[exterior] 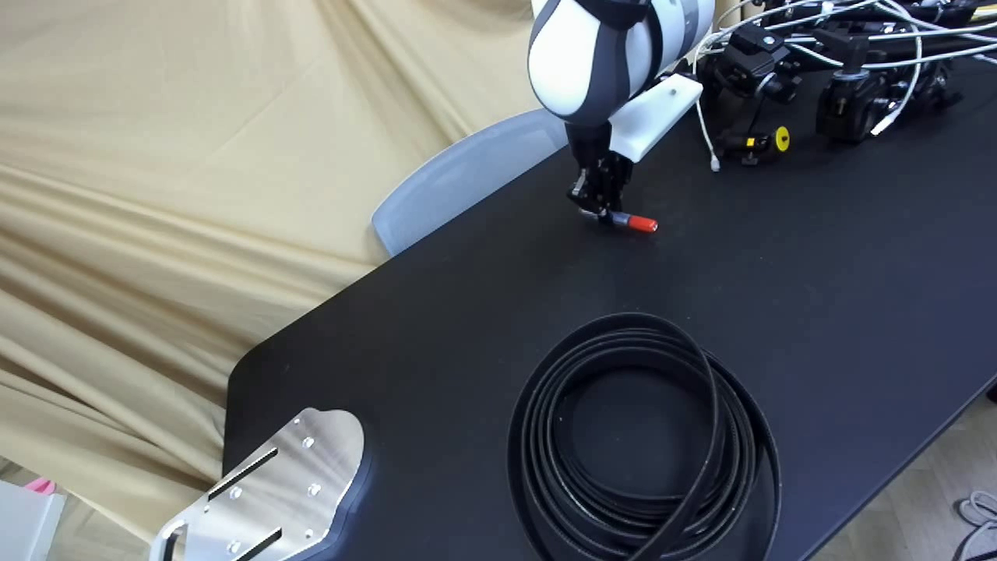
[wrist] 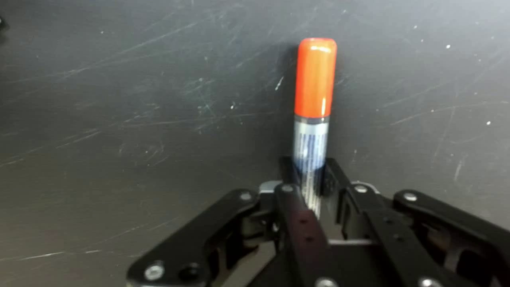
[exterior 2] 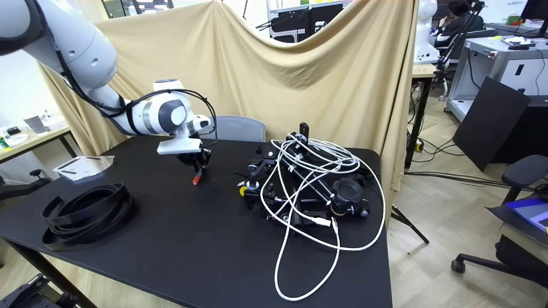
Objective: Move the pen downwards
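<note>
The pen (exterior: 635,223) is a thin marker with a grey-blue body and a red cap. It also shows in an exterior view (exterior 2: 197,178) and in the wrist view (wrist: 312,127). My gripper (exterior: 604,212) points down at the black table (exterior: 467,343), and its fingers close on both sides of the pen's body. The wrist view shows the gripper (wrist: 310,165) with the red cap sticking out beyond the fingertips. The pen's rear part is hidden between the fingers. The pen is roughly level and close to the tabletop; I cannot tell whether it touches it.
A large coil of black cable (exterior: 545,436) lies on the table, also in an exterior view (exterior 2: 92,214). A metal plate (exterior: 288,467) stands at one end. Black camera mounts (exterior 2: 314,179) tangled with white cables lie opposite. A grey chair back (exterior: 475,175) is beside the table edge.
</note>
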You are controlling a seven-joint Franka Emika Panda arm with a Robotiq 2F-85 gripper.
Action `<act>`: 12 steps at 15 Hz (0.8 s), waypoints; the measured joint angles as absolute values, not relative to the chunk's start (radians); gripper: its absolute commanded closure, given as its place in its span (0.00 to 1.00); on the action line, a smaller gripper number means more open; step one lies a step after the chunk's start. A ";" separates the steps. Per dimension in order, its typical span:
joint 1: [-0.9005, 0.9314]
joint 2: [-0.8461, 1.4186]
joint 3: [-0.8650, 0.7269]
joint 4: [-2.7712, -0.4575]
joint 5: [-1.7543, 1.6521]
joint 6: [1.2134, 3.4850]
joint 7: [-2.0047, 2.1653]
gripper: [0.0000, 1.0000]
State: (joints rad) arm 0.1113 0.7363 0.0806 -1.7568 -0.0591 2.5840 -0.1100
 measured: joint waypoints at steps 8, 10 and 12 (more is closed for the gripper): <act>0.107 0.536 0.088 -1.902 -0.058 2.469 -0.114 0.95; 0.107 0.474 0.093 -1.974 -0.058 2.460 -0.115 0.95; 0.107 0.416 0.099 -2.048 -0.056 2.461 -0.115 0.95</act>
